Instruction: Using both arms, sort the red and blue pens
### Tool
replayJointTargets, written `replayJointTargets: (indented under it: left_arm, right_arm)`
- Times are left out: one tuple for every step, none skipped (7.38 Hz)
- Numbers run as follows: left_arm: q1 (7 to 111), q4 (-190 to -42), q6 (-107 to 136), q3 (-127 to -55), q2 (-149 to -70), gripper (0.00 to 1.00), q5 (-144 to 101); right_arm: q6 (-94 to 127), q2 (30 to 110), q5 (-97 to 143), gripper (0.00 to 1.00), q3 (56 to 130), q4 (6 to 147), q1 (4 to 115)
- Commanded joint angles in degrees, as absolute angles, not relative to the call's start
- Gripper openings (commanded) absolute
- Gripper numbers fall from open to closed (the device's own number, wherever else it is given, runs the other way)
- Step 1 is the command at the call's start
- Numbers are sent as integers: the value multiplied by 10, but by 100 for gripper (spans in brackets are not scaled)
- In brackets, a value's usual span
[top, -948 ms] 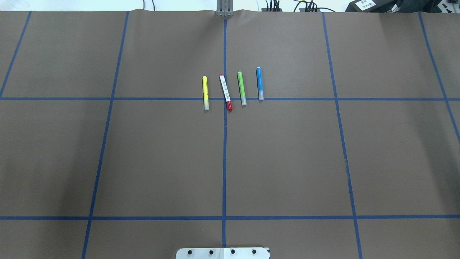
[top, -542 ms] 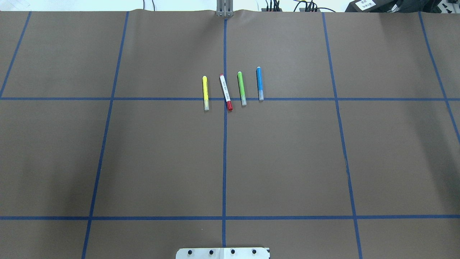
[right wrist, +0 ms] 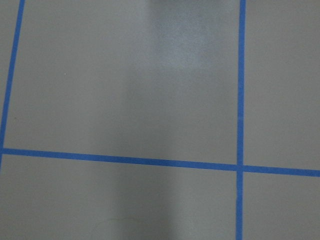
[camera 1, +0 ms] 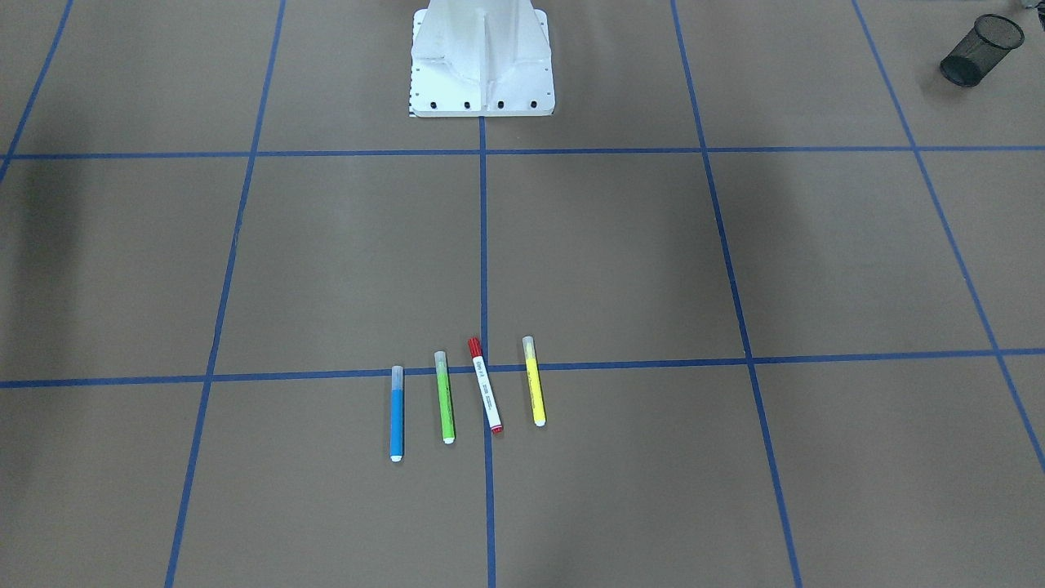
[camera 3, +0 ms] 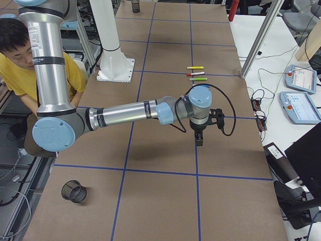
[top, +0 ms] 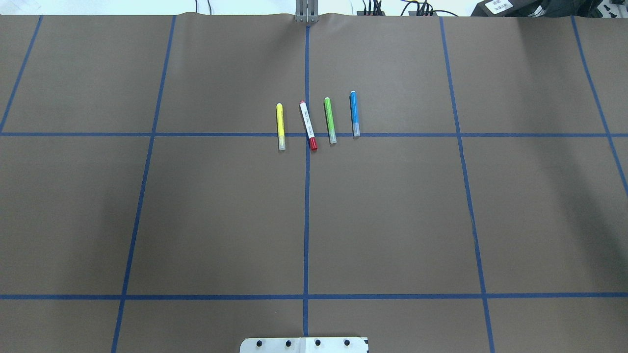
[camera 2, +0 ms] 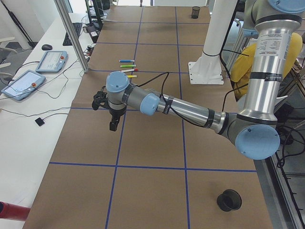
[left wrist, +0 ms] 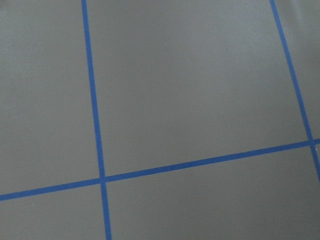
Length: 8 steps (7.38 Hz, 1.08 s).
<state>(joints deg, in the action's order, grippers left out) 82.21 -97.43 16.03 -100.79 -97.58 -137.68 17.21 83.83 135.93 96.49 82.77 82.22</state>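
Observation:
The red pen (top: 308, 126), white-barrelled with a red cap, lies on the centre tape line of the brown table beyond mid-table; it also shows in the front view (camera 1: 485, 396). The blue pen (top: 354, 113) lies at the right end of the same row, seen again as the blue pen (camera 1: 396, 423). Neither arm reaches into the overhead or front views. The left gripper (camera 2: 113, 125) hangs over the table's left part and the right gripper (camera 3: 199, 142) over its right part, both far from the pens. I cannot tell whether either is open or shut.
A green marker (top: 329, 120) lies between the red and blue pens, a yellow marker (top: 280, 126) left of the red one. A black mesh cup (camera 1: 980, 51) lies near the robot's left corner, another black cup (camera 3: 73, 191) at its right. A person in yellow (camera 3: 15, 55) sits behind the white base (camera 1: 482, 61).

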Motion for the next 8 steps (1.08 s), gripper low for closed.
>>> replayJointTargets:
  left_arm:
    - [755,-972,315,-1007,-1037,100,-1371]
    - [721,-970,371,-1006,-1063,100,-1368]
    - [695,-969,414,-1006,-1088,100,-1361]
    - [656,-969,476,-1007,-1117,100,-1331]
    - [603,-968,536,-1006,-1141,100,-1300]
    - [559,-946,589,-1005,-1171,100,-1279]
    - [539,-887,620,-1005,-1217,100,-1264]
    - [500,-840,658,-1002,-1257,100,-1240]
  right_arm:
    - [200,823,1359,99,962,827,800]
    - [210,818,1359,99,963,827,795]
    - [227,807,1359,99,964,827,791]
    - [235,792,1359,100,962,832,787]
    - [242,790,1358,99,962,832,776]
    - [263,779,1357,99,962,833,767]
    - [279,773,1357,99,962,833,758]
    - [280,773,1354,99,962,833,751]
